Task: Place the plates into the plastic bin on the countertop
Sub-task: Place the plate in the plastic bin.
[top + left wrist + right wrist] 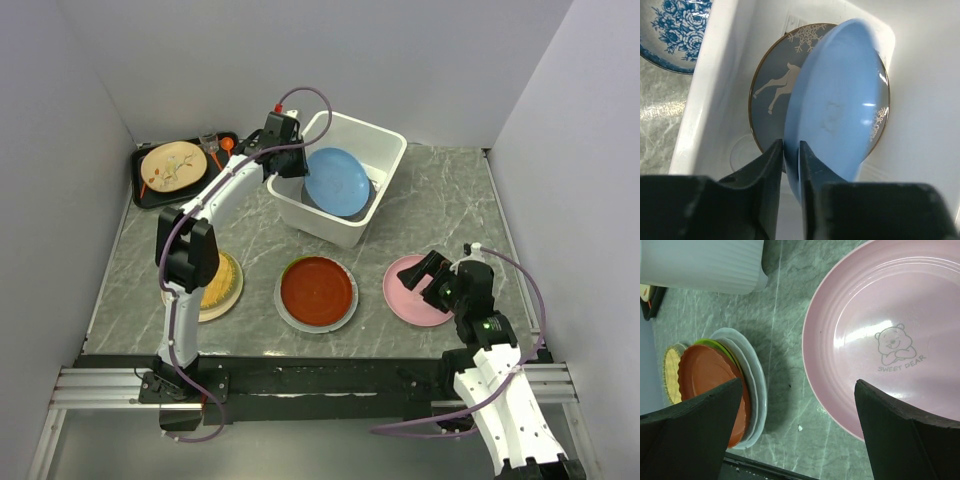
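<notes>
My left gripper (288,158) is shut on the rim of a light blue plate (337,180) and holds it tilted on edge inside the white plastic bin (392,142). In the left wrist view the jaws (791,146) pinch the blue plate (840,95), and a grey reindeer plate (771,92) leans behind it in the bin (715,100). My right gripper (432,276) is open and empty over a pink plate (408,296). It also shows in the right wrist view (799,385), with the pink plate (890,340).
A red plate (316,288) tops a stack with lime green and white plates at front centre (705,375). A woven yellow plate (226,284) lies under my left arm. A black tray (140,188) holds a twig-pattern plate (172,165). A blue-flowered dish (675,35) sits outside the bin.
</notes>
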`<state>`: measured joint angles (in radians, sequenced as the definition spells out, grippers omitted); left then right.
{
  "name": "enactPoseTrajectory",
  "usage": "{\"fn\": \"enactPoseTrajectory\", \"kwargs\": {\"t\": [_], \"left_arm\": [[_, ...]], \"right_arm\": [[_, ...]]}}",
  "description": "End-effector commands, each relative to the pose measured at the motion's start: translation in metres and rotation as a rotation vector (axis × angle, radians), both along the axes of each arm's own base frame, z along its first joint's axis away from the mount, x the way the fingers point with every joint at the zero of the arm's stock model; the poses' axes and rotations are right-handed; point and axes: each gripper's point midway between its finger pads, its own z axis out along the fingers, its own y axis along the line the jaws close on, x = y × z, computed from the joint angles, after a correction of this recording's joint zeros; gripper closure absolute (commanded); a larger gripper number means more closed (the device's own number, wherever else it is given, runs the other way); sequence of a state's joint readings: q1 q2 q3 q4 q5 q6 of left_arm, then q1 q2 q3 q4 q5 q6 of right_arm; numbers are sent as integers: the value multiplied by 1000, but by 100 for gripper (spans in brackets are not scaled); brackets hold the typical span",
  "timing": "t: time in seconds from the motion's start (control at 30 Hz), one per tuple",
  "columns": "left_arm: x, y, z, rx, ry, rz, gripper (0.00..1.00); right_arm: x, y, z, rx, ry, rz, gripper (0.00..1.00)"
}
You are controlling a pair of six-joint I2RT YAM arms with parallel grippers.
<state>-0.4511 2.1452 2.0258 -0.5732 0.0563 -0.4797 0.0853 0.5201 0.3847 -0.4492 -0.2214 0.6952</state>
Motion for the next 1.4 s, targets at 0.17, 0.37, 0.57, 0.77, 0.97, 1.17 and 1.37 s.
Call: {"fn": "enactPoseTrajectory", "kwargs": {"t": [0.17,0.37,0.57,0.77,0.97,1.17,1.37], "left_arm": [[1,-2,32,-20,-79,-33,46],[1,6,50,-8,-130,-3,29],[-3,3,68,-37,-166,-18,29],[-14,-6,83,-64,-192,-62,28],[-50,-21,91,-101,-203,-127,27],[-100,-55,103,-156,-224,-217,27],[-157,-101,109,-196,-232,-327,26]], "right_arm": [[7,-5,18,-1,-84,-35,0],[7,-6,22,1,-99,-44,0],[7,-4,19,2,-88,-37,0],[7,-7,22,-1,-102,-50,0],[7,-9,23,-14,-103,-55,0],[6,-9,25,-13,-102,-59,0],[4,-10,29,-7,-106,-70,0]]}}
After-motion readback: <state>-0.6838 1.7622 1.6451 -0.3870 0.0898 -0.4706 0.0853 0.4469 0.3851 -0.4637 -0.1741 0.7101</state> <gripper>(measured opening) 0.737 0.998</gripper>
